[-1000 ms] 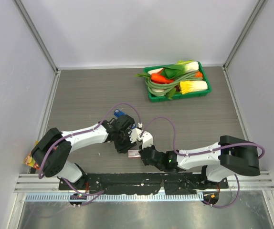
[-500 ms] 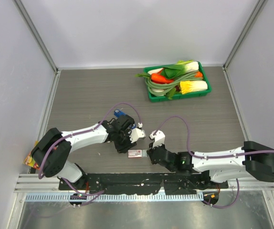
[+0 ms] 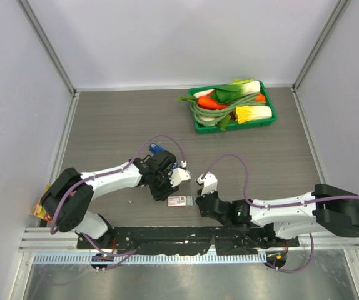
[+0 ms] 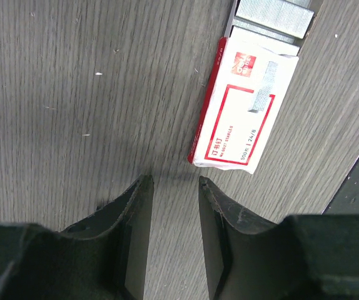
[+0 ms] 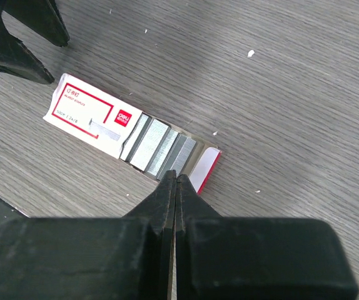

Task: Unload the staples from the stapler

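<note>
The blue stapler lies on the table behind my left wrist, only partly visible in the top view. My left gripper is open and empty, its tips just short of the flat red-and-white box. My right gripper is shut with nothing visible between its jaws. Its tips sit at the box's open end, over the grey staple strips inside. A grey sliver shows on the box lid; I cannot tell whether it is printed or loose.
A green tray of toy vegetables stands at the far right. Grey walls close in the table on three sides. A black rail runs along the near edge by the arm bases.
My right gripper has drawn back to the right, away from my left gripper, and its arm has swung out to the right. My left arm has not moved.
</note>
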Robot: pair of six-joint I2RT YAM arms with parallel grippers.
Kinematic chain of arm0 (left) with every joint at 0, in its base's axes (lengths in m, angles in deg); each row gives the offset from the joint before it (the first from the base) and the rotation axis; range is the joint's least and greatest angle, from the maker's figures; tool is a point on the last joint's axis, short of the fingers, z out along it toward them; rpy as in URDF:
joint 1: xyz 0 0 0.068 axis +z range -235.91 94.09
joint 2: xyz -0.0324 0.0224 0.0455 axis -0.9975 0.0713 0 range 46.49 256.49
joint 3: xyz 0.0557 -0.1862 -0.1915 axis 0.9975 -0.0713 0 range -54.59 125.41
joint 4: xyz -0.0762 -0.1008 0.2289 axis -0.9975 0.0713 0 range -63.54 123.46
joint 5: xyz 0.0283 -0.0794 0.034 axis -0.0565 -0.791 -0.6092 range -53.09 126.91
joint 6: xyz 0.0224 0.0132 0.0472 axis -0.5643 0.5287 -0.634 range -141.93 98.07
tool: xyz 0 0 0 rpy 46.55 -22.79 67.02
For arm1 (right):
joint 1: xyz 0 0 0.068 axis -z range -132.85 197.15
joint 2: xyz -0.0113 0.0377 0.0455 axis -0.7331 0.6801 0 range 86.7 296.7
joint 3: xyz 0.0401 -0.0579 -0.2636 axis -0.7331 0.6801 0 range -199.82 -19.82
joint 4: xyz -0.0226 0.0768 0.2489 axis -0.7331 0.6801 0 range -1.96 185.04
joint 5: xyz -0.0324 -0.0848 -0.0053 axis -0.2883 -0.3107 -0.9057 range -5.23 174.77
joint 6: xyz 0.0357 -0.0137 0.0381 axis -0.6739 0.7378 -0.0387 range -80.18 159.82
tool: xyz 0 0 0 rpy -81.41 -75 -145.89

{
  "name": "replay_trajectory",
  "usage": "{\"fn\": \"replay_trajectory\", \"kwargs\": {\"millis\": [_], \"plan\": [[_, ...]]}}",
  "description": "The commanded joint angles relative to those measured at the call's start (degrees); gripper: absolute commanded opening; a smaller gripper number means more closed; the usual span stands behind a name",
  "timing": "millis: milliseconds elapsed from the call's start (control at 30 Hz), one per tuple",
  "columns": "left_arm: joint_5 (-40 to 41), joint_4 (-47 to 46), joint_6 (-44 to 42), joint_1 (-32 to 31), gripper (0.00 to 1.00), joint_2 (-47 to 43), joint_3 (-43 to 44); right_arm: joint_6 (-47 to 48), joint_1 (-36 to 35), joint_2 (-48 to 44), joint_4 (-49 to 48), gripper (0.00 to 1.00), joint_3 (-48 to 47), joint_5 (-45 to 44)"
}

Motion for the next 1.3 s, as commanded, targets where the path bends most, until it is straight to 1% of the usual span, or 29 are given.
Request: {"fn": "replay_trajectory", "kwargs": {"millis": [0, 633, 1267], "plan": [[-1.1, -1.2, 0.2, -0.4, 0.39, -1.3, 1.1, -1.3, -0.2, 0.9, -1.5, 0.01, -0.1, -1.4], [-0.8, -0.9, 0.0, -0.4, 0.38, -1.9, 1.0, 0.3, 0.2, 4.5, -5.1, 0.01, -1.4, 0.3], [-1.5, -1.8, 0.0, -0.4, 0.38, -0.8, 0.9, 3.1, 0.2, 6.8, -5.2, 0.01, -4.9, 1.1]]}}
